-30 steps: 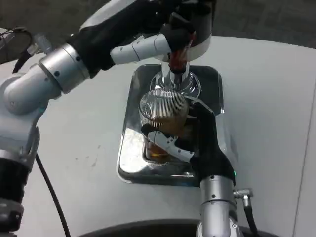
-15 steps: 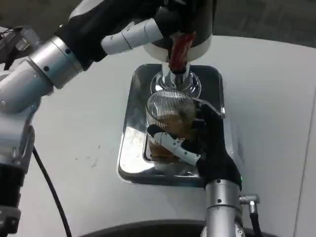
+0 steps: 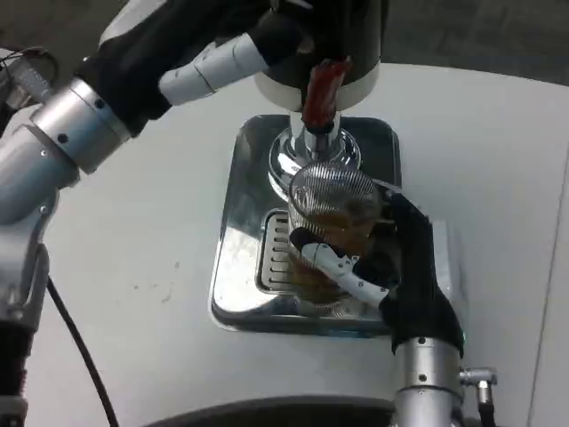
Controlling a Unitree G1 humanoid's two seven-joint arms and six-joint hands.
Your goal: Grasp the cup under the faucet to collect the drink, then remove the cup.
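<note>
A ribbed clear cup [image 3: 332, 221] holding amber drink is gripped by my right hand [image 3: 391, 267], fingers wrapped around its lower half. The cup sits just right of and below the chrome faucet [image 3: 311, 142] with its red tap handle [image 3: 320, 93], above the shiny drip tray [image 3: 244, 267]. My left hand [image 3: 236, 44] is up at the dispenser's black and white body [image 3: 342, 53], fingers lying against its left side near the tap handle; whether it holds anything is hidden.
The drip tray has a slotted grate [image 3: 274, 258] on its left part. White table [image 3: 133, 231] spreads around the tray, its front edge near the bottom. A black cable [image 3: 76, 347] hangs by my left arm.
My right hand has carried the cup to the right, away from under the faucet, uncovering the grate. My left arm has moved only slightly and is still near the tap.
</note>
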